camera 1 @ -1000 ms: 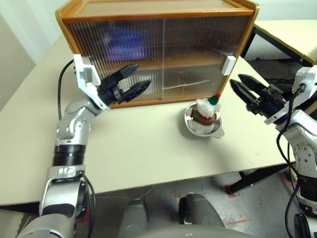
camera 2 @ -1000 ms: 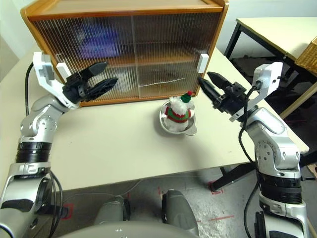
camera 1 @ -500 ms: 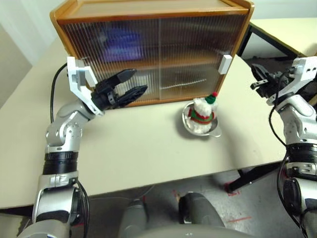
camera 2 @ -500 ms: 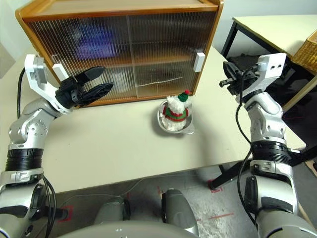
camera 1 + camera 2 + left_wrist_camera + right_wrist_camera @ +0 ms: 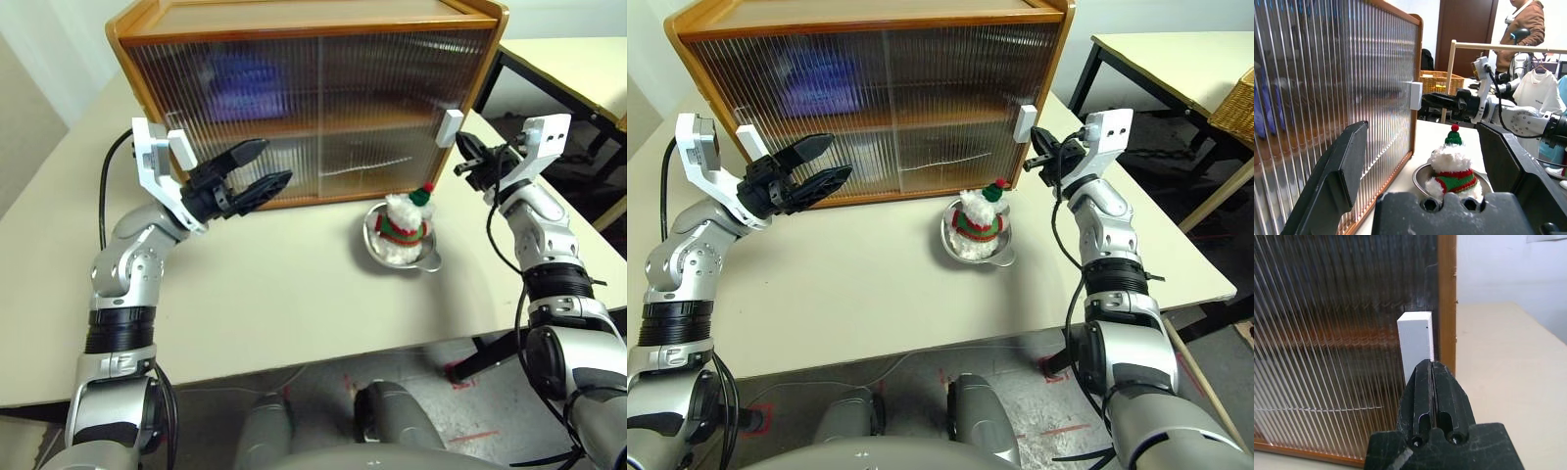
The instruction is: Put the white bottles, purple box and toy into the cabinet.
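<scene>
Beside ribbed cabinet (image 5: 313,108) | plush toy (image 5: 402,223) | round steel bowl (image 5: 429,258)

Orange-brown cabinet (image 5: 294,24) with ribbed doors, white handle (image 5: 451,127); red-green striped toy (image 5: 400,227).

The left arm is bent at the elbow and raised, its wrist cocked so the left claw (image 5: 257,168) points toward the robot's right, a little above level. Its two black fingers (image 5: 1339,169) stand spread wide, holding nothing. The right arm reaches forward and inward, forearm rising to the wrist. The right claw (image 5: 1036,137) points forward, fingers pressed together with nothing between them.
</scene>
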